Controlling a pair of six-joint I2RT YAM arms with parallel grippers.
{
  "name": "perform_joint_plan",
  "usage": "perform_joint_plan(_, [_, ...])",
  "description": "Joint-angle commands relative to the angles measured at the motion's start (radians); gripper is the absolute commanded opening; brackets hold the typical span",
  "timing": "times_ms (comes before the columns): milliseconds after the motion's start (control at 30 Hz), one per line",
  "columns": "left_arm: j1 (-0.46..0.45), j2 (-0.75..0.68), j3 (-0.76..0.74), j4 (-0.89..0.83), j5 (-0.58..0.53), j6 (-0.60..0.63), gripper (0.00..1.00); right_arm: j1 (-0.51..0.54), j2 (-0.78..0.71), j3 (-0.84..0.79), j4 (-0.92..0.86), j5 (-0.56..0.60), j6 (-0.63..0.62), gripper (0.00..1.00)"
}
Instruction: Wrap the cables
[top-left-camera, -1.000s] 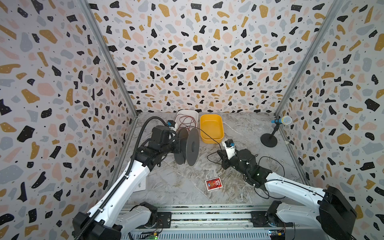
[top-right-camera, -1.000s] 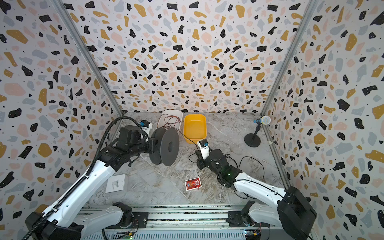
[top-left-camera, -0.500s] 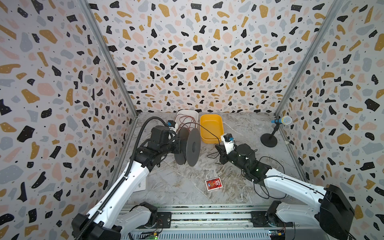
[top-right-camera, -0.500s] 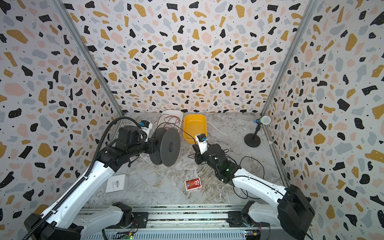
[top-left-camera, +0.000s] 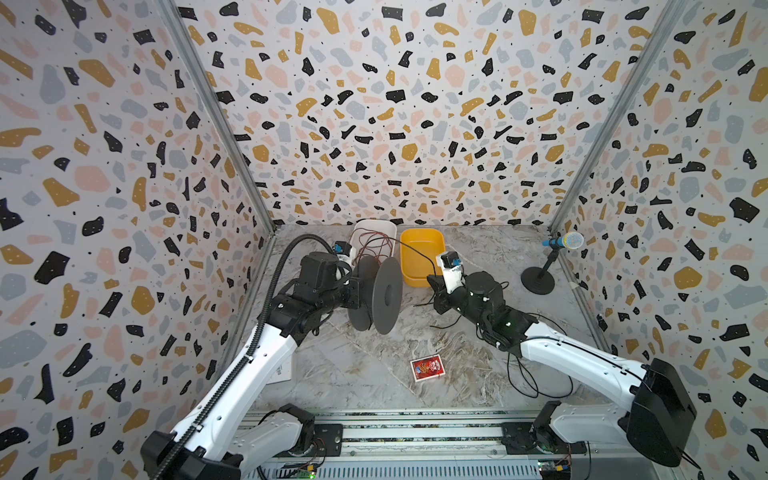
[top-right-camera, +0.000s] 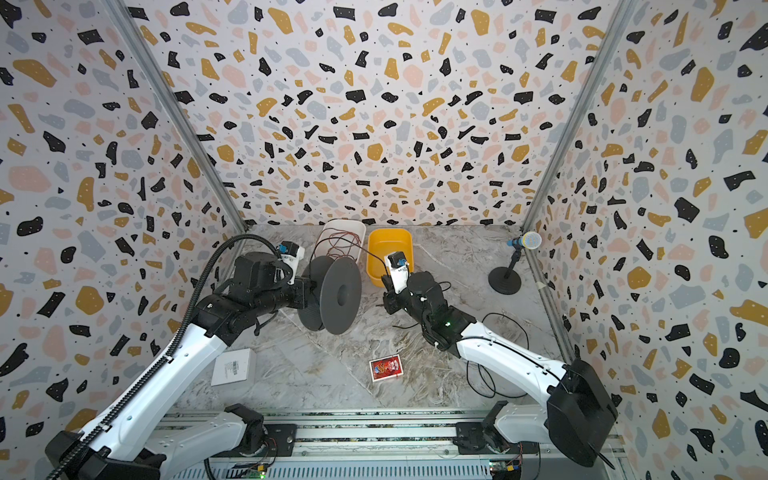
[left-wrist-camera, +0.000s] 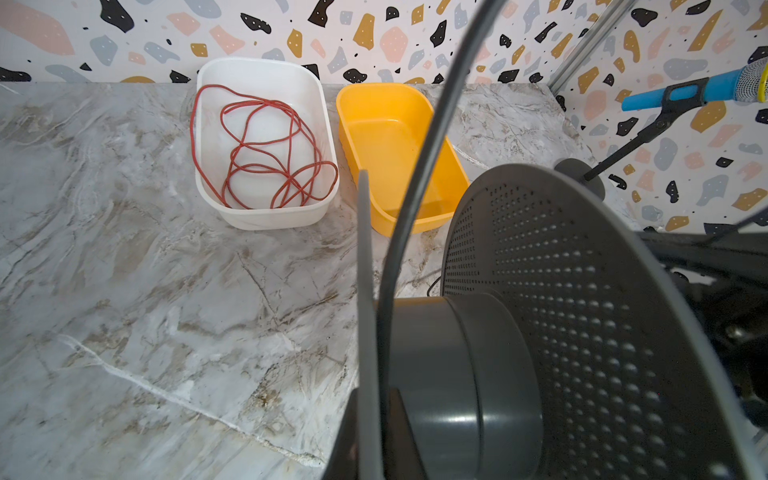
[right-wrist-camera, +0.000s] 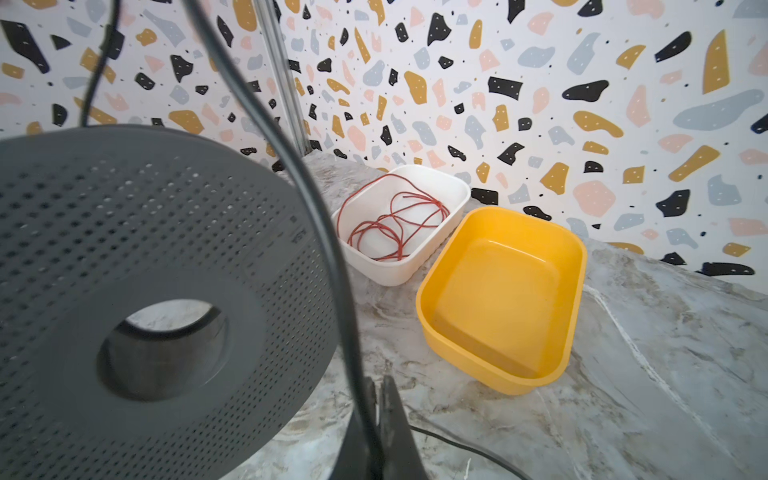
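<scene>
1. While the left gripper holds the dark grey spool on edge, its jaws are pressed tight on the thin rim of the near flange. The left wrist view shows that rim running straight down between them.
2. The spool's hub sits just beyond the left jaws, and the perforated far flange faces the right gripper.
3. The right jaws are closed on the black cable, pinching it at their tips.
4. From the right jaws the cable rises in an arc, passes in front of the yellow tub and drops into the spool's channel, close beside the left jaws.
5. Behind the right jaws, slack cable lies in loose loops on the marble table, beside that arm.
6. Beyond both pairs of jaws the white tub stands next to the yellow one and holds a tangled red-brown wire.
7. A red card pack lies on the table, back from both pairs of jaws, between the arms.
8. A microphone on its stand is well off to the outer side of the right jaws.
</scene>
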Motion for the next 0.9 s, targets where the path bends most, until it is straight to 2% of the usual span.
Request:
perform_joint_plan(0, [0.006, -0.011, 0.075, 0.052, 0.040, 0.013, 0.00, -0.058, 0.019, 0.036, -0.034, -0.041, -0.001, 0.00])
perform_joint_plan(133, [0.006, 0.002, 0.115, 0.043, 0.064, 0.005, 0.00, -0.136, 0.057, 0.019, -0.003, -0.141, 0.033, 0.00])
perform_joint_plan(300, [0.013, 0.008, 0.129, 0.065, 0.141, -0.020, 0.00, -0.156, 0.122, -0.020, 0.055, -0.189, 0.030, 0.00])
perform_joint_plan(433, [0.018, 0.013, 0.147, 0.076, 0.176, -0.039, 0.00, -0.155, 0.183, -0.043, 0.096, -0.231, 0.026, 0.00])
perform_joint_plan(633, [0.040, 0.017, 0.157, 0.092, 0.186, -0.064, 0.00, -0.141, 0.196, -0.125, 0.192, -0.288, 0.083, 0.00])
perform_joint_plan(867, [0.062, 0.026, 0.102, 0.251, 0.202, -0.232, 0.00, -0.065, 0.214, -0.173, 0.269, -0.278, 0.168, 0.00])
